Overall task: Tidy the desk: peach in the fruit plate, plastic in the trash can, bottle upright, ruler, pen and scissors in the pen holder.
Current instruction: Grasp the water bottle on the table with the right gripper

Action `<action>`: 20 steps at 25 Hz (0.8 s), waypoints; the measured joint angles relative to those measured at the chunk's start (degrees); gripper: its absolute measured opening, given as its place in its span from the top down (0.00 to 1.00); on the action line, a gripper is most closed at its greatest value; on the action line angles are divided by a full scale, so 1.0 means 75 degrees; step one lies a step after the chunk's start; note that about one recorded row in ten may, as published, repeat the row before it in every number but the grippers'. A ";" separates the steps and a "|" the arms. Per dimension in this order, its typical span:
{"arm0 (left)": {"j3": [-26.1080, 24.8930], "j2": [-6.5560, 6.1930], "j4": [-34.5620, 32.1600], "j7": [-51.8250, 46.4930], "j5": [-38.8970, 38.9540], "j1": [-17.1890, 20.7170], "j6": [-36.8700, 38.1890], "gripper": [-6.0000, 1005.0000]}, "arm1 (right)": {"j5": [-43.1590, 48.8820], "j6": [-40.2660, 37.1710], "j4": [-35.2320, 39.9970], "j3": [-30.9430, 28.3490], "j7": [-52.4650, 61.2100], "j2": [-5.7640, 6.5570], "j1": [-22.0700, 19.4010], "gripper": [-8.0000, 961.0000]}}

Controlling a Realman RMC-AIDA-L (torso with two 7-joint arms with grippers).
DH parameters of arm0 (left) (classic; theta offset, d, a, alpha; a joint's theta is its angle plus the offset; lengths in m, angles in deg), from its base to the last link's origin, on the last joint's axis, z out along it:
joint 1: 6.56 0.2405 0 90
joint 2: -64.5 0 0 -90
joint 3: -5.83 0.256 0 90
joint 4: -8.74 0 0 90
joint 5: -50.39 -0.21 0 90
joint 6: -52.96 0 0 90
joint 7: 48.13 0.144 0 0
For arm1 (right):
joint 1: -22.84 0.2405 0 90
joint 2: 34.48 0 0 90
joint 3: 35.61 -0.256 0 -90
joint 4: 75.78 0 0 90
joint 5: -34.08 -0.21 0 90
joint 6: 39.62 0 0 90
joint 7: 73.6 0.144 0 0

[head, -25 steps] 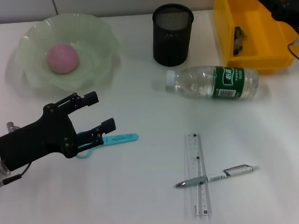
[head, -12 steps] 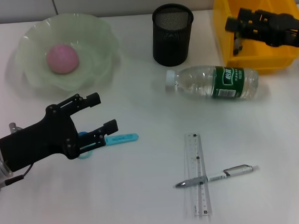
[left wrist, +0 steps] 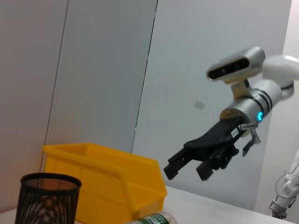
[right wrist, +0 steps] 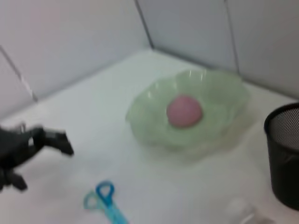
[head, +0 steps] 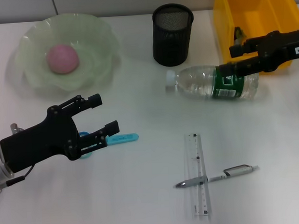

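The pink peach lies in the green fruit plate. A dark piece of plastic sits inside the yellow trash can. The bottle lies on its side, cap to the left, below the black mesh pen holder. My right gripper hovers open over the bottle's green label. Blue scissors lie at centre left, with my open left gripper just above their handles. The clear ruler lies near the front, and the pen rests across it.
The left wrist view shows the right gripper open in the air beyond the trash can and pen holder. The right wrist view shows the plate, peach and scissors.
My right arm has swung from over the yellow trash can leftward and down to the bottle. The left gripper has barely shifted.
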 joint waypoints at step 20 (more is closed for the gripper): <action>0.0023 0.0005 -0.0047 0.0107 -0.0498 -0.0083 -0.0143 0.29 | 0.3144 -0.0516 0.1190 0.0626 0.0491 -0.0234 0.1531 0.16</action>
